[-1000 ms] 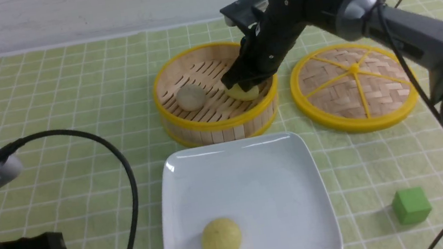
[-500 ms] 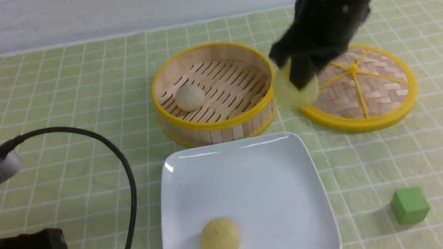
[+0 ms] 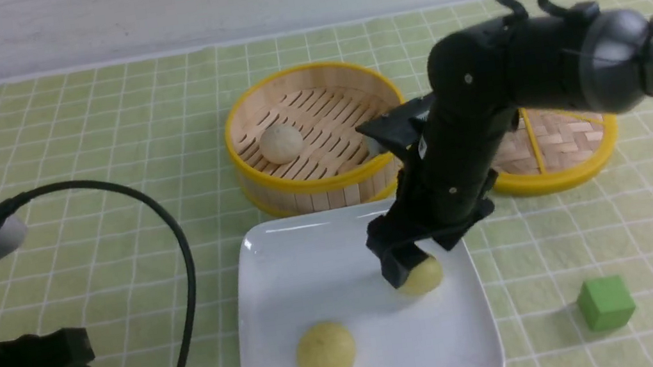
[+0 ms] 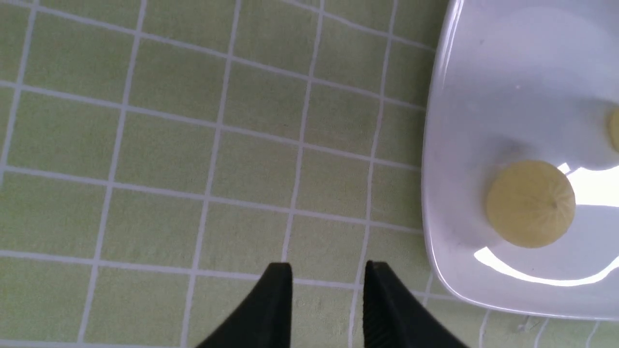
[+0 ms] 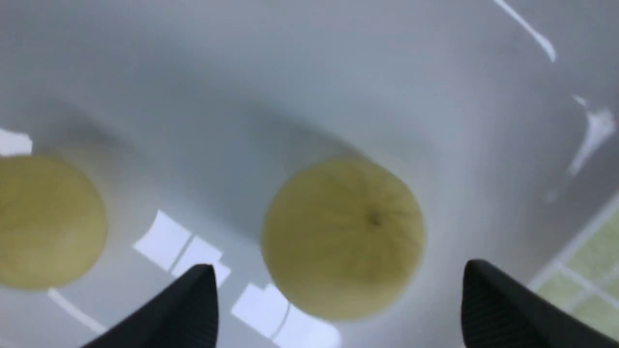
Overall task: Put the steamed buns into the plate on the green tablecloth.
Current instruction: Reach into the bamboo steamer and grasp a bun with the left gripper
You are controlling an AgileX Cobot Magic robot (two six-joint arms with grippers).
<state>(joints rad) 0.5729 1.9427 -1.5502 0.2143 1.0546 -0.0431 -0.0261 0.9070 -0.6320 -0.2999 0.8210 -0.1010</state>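
Steamed buns show in three places. One yellow bun lies free near the front of the white plate. A second yellow bun rests toward the plate's right edge. The greyish-white bun sits in the steamer basket behind the plate. The right fingers are spread wide to either side of the second yellow bun, with bare plate showing in both gaps, so they grip nothing. That wrist view is blurred. From the front, one finger covers part of that bun and the other cannot be made out. The right arm hides much of the woven lid. The left fingers hover over the green tablecloth just beside the plate, slightly parted and empty. From the front they are only a dark shape cut off at the corner.
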